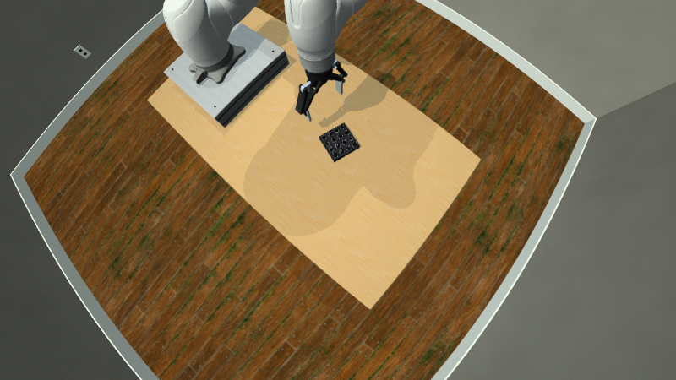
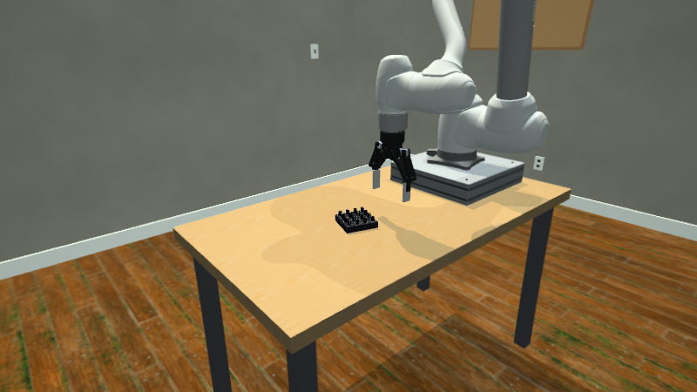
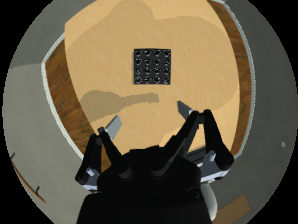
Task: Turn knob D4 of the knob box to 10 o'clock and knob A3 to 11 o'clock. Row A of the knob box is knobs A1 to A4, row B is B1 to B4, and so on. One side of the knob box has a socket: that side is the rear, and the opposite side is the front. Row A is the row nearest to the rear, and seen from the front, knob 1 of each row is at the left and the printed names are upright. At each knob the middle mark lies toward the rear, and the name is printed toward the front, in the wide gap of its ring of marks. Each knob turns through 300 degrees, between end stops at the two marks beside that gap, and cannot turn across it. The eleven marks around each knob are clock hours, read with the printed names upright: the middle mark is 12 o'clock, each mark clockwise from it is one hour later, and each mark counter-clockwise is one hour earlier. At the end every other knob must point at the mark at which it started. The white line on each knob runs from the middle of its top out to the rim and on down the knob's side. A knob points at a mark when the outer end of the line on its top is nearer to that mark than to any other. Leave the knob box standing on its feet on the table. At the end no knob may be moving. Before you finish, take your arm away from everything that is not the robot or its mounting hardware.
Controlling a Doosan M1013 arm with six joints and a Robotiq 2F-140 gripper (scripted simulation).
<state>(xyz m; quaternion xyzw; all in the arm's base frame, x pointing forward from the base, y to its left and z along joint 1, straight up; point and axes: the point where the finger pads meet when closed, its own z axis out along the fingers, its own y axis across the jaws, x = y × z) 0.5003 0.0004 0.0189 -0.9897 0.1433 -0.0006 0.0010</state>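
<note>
My black two-finger gripper [image 2: 390, 191] hangs with its fingers spread to their widest and nothing between them. It sits above the pale wooden table [image 2: 301, 287], between the grey stepped base plate [image 2: 511, 179] my arm stands on and the small black square knob box [image 2: 356, 219].

The box stands on its feet near the middle of the table. In the wrist view it lies at twelve o'clock from my fingertips, well apart from them; in the top view it [image 1: 339, 141] is toward five o'clock from the gripper [image 1: 323, 103].

As I judge it, the step in hand is the approach; neither knob is touched yet. The sixteen knobs are too small here to read their white lines, the printed names or the socket side, so I cannot tell which corner holds D4.

To do this well, I should first close in until names and marks resolve, then centre over one knob only. The knobs stand crowded, so narrow my spread before descending, or a finger will likely nudge a neighbour.
</note>
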